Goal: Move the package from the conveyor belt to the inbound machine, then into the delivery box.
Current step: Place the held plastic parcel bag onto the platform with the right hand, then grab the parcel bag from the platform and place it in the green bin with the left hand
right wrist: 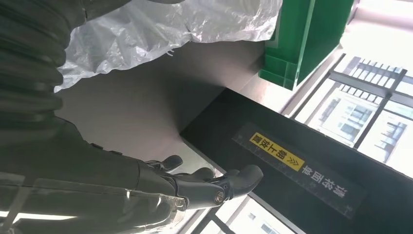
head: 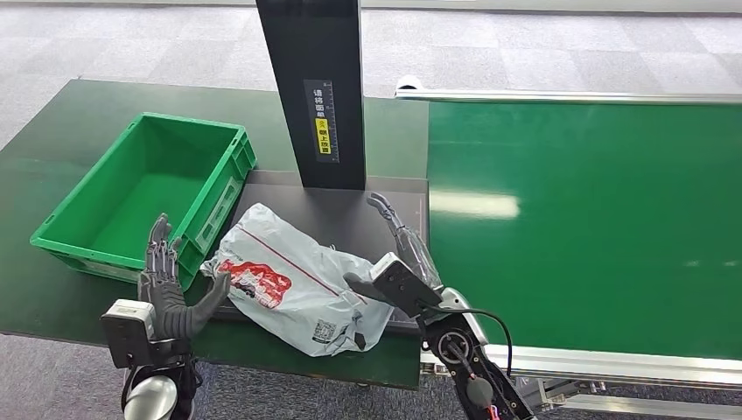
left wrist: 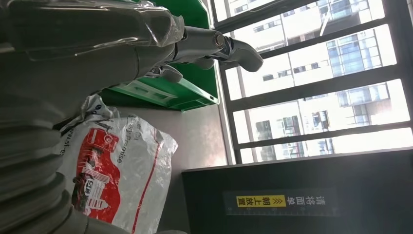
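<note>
The package (head: 289, 280) is a grey plastic mailer bag with red print, lying crumpled on the dark plate of the inbound machine (head: 367, 214), at its front. My left hand (head: 171, 284) stands at the bag's left end, fingers spread upward and thumb reaching toward the bag's edge. At the bag's right end is my right hand (head: 398, 254), fingers stretched forward and thumb lying by the bag. Neither hand grips it. The left wrist view shows the package (left wrist: 117, 180) beside my left hand (left wrist: 195, 46). In the right wrist view the package (right wrist: 170, 29) lies beyond my right hand (right wrist: 195, 187).
An empty green crate (head: 149, 188) stands left of the plate, close to my left hand. The machine's black column (head: 311, 87) with a yellow label rises at the plate's back. The green conveyor belt (head: 586, 219) runs along the right, with its metal rail at the front.
</note>
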Controlling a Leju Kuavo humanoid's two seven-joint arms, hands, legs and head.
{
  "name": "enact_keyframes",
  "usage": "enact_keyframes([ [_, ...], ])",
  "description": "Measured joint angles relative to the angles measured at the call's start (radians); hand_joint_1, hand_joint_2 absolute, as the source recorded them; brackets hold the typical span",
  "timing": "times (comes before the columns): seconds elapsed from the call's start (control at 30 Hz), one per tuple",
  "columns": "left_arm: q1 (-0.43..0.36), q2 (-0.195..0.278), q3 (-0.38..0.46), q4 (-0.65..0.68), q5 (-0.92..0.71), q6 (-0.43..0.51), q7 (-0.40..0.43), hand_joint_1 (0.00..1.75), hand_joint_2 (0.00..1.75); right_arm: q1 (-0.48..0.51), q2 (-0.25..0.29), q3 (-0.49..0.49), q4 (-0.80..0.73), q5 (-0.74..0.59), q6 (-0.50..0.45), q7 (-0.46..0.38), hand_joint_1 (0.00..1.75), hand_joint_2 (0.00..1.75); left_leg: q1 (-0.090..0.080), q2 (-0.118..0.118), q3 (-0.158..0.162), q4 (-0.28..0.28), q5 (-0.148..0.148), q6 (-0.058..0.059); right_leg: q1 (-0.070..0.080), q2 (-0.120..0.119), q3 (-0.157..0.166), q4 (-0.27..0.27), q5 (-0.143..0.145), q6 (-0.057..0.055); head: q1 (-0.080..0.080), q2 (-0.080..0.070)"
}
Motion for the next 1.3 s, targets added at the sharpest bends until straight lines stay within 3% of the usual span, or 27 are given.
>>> enact_keyframes([
  [0.43, 0.0, -0.007, 0.008, 0.0, -0.036, -0.014, 0.009, 0.0, 1.75, 0.003, 0.0, -0.007, 0.015, -0.042, 0.003, -0.012, 0.0, 1.75, 0.0, 0.0, 0.0, 0.0, 0.0, 0.0, 0.0, 0.0, -0.001, 0.0, 0.0, 0.0, 0.0, 0.0],
  [0.57, -0.005, -0.005, -0.034, 0.012, -0.206, -0.039, 0.054, 0.0, 1.75, 0.011, 0.0, -0.035, 0.013, -0.132, 0.023, -0.055, 0.0, 1.75, 0.0, 0.0, 0.0, 0.0, 0.0, 0.0, 0.0, 0.0, -0.001, 0.0, 0.0, 0.0, 0.0, 0.0],
  [0.7, -0.033, -0.002, -0.141, 0.085, -0.47, -0.03, 0.123, 0.0, 1.75, 0.02, 0.0, -0.078, 0.002, -0.191, 0.028, -0.086, 0.0, 1.75, -0.001, 0.0, 0.0, 0.0, 0.0, 0.0, -0.001, 0.0, 0.0, 0.0, 0.0, 0.0, 0.0, 0.0],
  [0.83, -0.059, -0.001, -0.211, 0.154, -0.527, -0.013, 0.137, 0.0, 1.75, 0.029, -0.001, -0.108, -0.011, -0.203, 0.03, -0.094, 0.0, 1.75, 0.0, 0.001, 0.0, 0.0, 0.0, 0.0, -0.001, 0.001, -0.001, 0.0, 0.0, 0.0, 0.0, 0.0],
  [1.03, -0.075, 0.002, -0.241, 0.197, -0.553, -0.005, 0.144, 0.0, 1.75, 0.036, -0.001, -0.125, -0.018, -0.207, 0.034, -0.096, 0.0, 1.75, 0.0, 0.001, 0.0, 0.0, 0.0, 0.0, 0.0, 0.001, -0.001, 0.0, 0.0, 0.0, 0.0, 0.0],
  [1.3, -0.186, 0.009, -0.327, 0.386, -0.873, 0.126, 0.214, 0.0, 1.75, 0.062, -0.001, -0.195, -0.032, -0.258, 0.053, -0.089, 0.0, 1.75, -0.001, 0.0, 0.0, 0.001, 0.0, 0.0, -0.001, 0.0, 0.0, 0.0, 0.001, 0.001, 0.0, 0.0],
])
